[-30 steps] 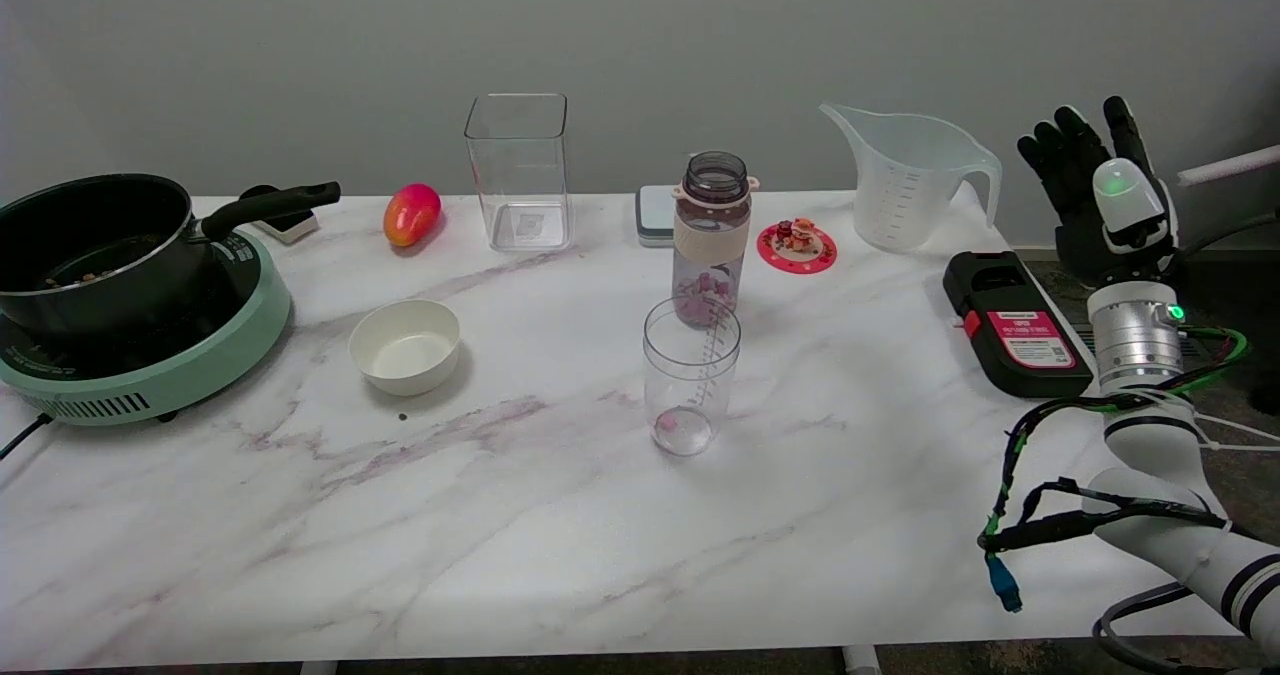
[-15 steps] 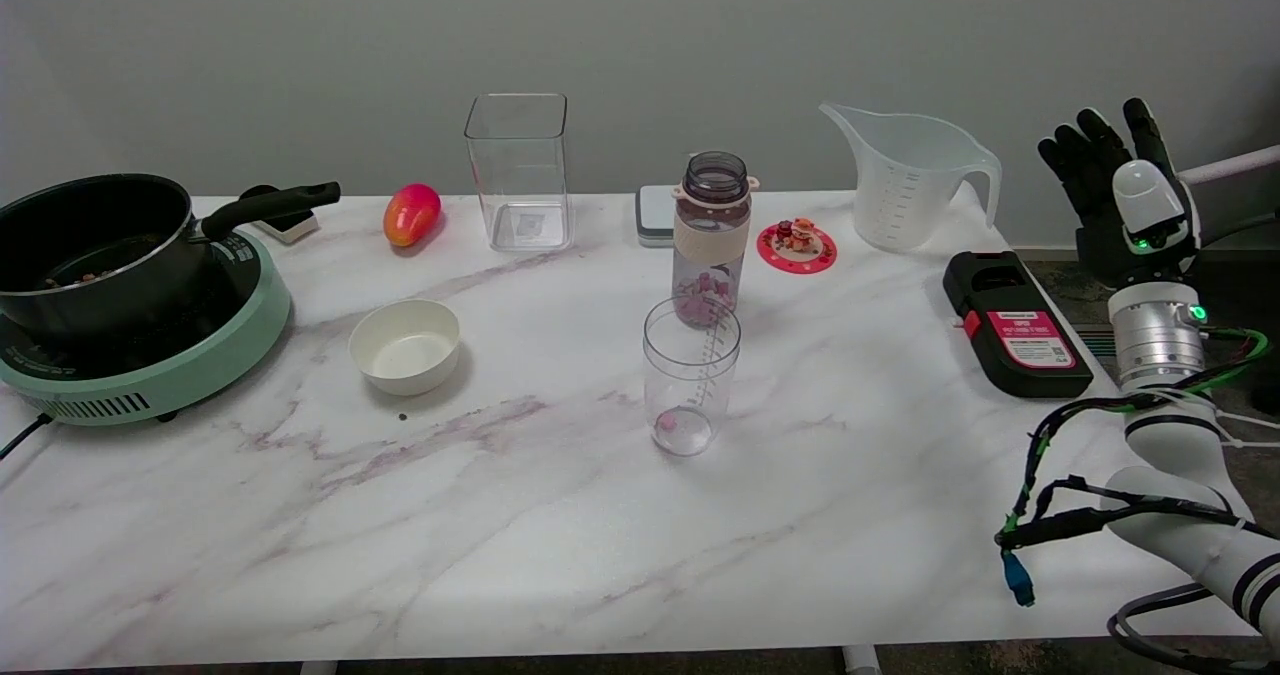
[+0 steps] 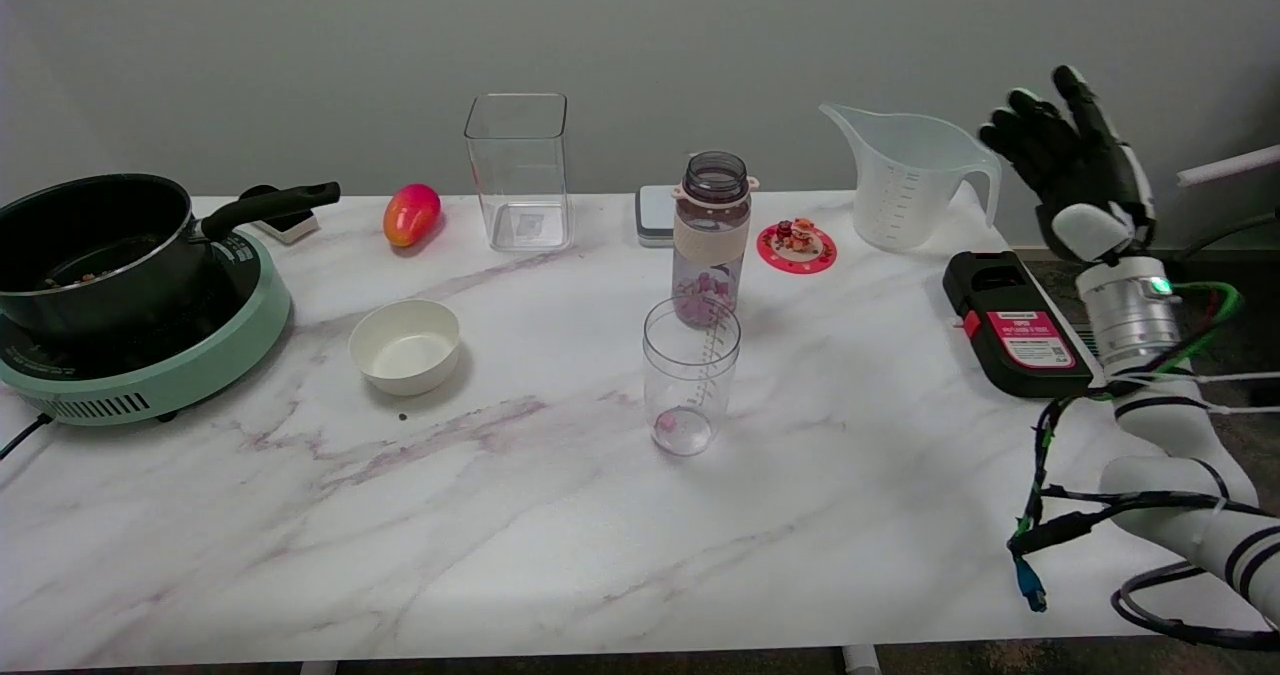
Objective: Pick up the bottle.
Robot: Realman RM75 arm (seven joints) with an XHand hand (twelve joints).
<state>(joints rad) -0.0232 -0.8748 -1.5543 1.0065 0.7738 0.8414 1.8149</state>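
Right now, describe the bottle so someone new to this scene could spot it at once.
Start at the marble table and go to its middle, towards the back edge. The bottle stands upright there, just behind a clear measuring cup and left of a small red coaster. Unlike the clear containers around it, it is smoky-tinted, with a beige band around its body, an open mouth and pink pieces inside.

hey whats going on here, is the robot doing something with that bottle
Not yet. The robot's right hand is raised in the air at the table's right end, fingers spread and holding nothing, above the black case and beside the measuring jug. The bottle stands upright and untouched mid-table, lid off, just behind a clear measuring cup. The grasp hasn't started.
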